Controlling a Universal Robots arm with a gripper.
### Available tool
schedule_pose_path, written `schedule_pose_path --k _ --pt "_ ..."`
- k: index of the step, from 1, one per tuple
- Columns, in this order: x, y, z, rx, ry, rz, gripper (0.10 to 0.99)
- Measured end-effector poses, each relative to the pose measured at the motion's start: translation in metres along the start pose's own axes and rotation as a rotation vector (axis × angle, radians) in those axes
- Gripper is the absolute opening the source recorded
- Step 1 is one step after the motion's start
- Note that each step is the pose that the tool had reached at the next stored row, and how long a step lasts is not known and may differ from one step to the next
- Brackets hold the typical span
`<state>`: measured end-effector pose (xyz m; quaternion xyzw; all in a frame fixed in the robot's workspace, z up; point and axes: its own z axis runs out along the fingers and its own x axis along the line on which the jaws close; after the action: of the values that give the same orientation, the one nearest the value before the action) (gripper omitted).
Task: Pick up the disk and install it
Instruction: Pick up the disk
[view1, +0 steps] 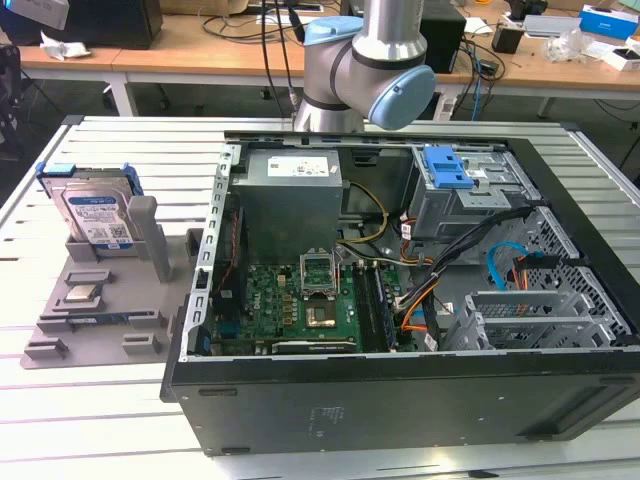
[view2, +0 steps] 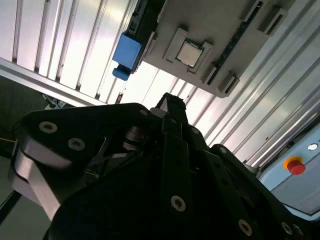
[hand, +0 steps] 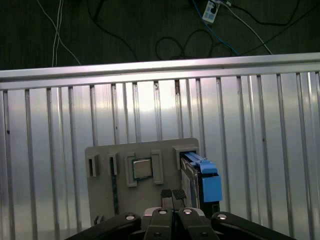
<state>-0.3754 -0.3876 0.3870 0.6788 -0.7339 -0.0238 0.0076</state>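
The disk (view1: 98, 215) stands upright in a slot of the grey holder tray (view1: 100, 318) at the exterior view's left; it is silver with a white-and-blue label and a blue frame. In the first wrist view the disk (hand: 204, 181) appears edge-on with its blue frame, just beside my gripper (hand: 172, 196). The two fingertips press together with nothing between them, and they hover well above the tray. In the second wrist view the dark gripper (view2: 172, 104) points toward the tray, with the disk's blue frame (view2: 127, 51) off to one side.
An open computer case (view1: 400, 395) covers the table's middle and right, with a grey drive cage and its blue latch (view1: 448, 168) at the back. A small processor chip (hand: 142, 169) sits in the tray. The slatted aluminium table (view1: 100, 425) ends near a red stop button (view2: 295, 165).
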Motion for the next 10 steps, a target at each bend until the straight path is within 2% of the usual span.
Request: schedule_pose_path --k 6,8,9,10 --pt "0.0 0.0 0.0001 0.0 -0.0002 0.007 0.11" --pt "0.0 0.0 0.0 0.0 -0.0002 0.007 0.231" --pt "0.0 0.0 0.0001 0.0 -0.0002 0.007 0.231" --pt "0.0 0.0 0.0001 0.0 -0.0002 0.007 0.294"
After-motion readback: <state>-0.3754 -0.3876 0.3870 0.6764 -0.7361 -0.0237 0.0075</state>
